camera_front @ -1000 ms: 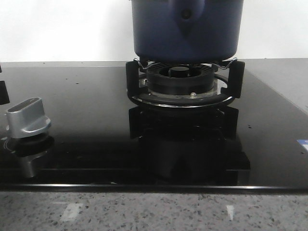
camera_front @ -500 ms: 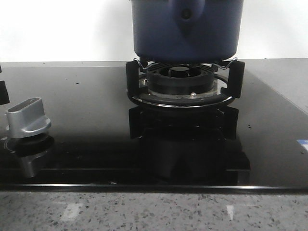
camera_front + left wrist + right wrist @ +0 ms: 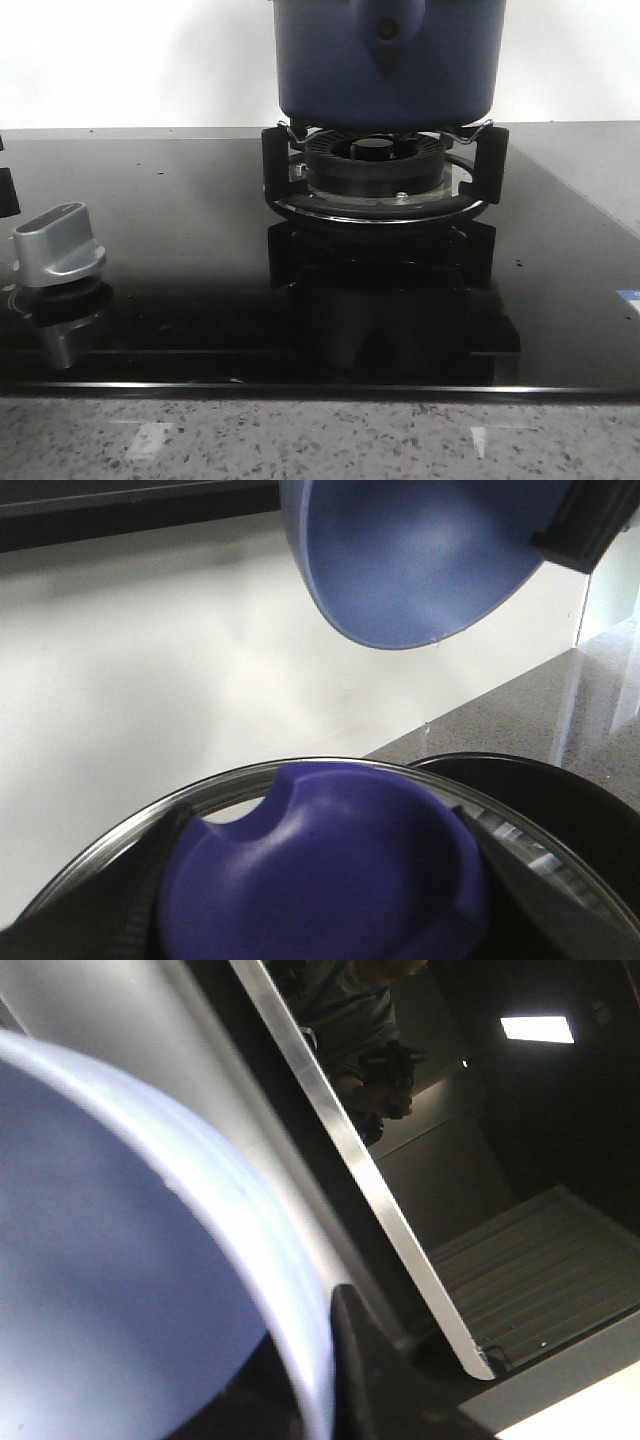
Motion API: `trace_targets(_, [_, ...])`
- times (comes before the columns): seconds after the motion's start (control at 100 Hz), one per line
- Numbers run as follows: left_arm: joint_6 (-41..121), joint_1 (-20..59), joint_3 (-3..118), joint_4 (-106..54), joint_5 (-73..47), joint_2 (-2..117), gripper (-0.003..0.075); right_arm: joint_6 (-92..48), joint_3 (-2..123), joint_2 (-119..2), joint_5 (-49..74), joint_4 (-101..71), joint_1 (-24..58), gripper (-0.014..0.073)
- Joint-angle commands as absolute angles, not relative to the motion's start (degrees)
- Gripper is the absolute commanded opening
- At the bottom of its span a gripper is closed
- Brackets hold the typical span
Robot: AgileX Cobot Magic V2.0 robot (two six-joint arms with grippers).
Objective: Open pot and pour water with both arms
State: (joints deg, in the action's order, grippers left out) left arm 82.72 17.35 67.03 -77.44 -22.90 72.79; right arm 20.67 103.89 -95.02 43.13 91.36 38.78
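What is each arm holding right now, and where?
Left tool: seemingly the glass lid, by its blue knob. Right tool: seemingly the blue bowl, by its rim.

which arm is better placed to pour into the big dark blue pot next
Right, probably. Its black fingers grip the rim of the round light blue bowl, which is raised and tilted. The left wrist sits close over the glass lid's dark blue knob, so it seems tied up there.

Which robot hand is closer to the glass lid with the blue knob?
Left. The glass lid sits close against the left hand's camera; the right hand is apart, gripping the raised blue bowl.
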Motion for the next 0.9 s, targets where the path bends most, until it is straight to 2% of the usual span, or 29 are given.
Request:
trace_targets(0.0, [82.44,17.26,69.04,-80.13,-22.11,70.59,0.0316,21.52,106.02,-92.36,45.1,91.71,38.74,-0.0055])
trace_targets(0.2, [82.44,17.26,69.04,-80.8,-22.11,70.59,0.0316,23.85,106.02,-92.36,56.6,73.02,37.5,-0.0056])
trace_targets(0.41, [82.44,17.26,69.04,-81.48,-22.41,70.59,0.0316,25.95,106.02,-89.83,58.46,53.0,30.91,-0.0056])
trace_targets(0.55, [82.44,17.26,69.04,-82.24,-23.11,70.59,0.0316,26.09,106.02,-85.36,59.47,38.66,20.73,-0.0057])
trace_targets(0.75, [82.44,18.05,69.04,-83.76,-23.97,71.35,0.0316,18.05,105.8,-82.85,65.52,8.42,-3.53,-0.006])
trace_targets(0.89, [82.44,19.8,69.04,-83.76,-25.31,72.2,0.0316,13.84,100.99,-83.4,70.29,-1.52,-13.37,-0.006])
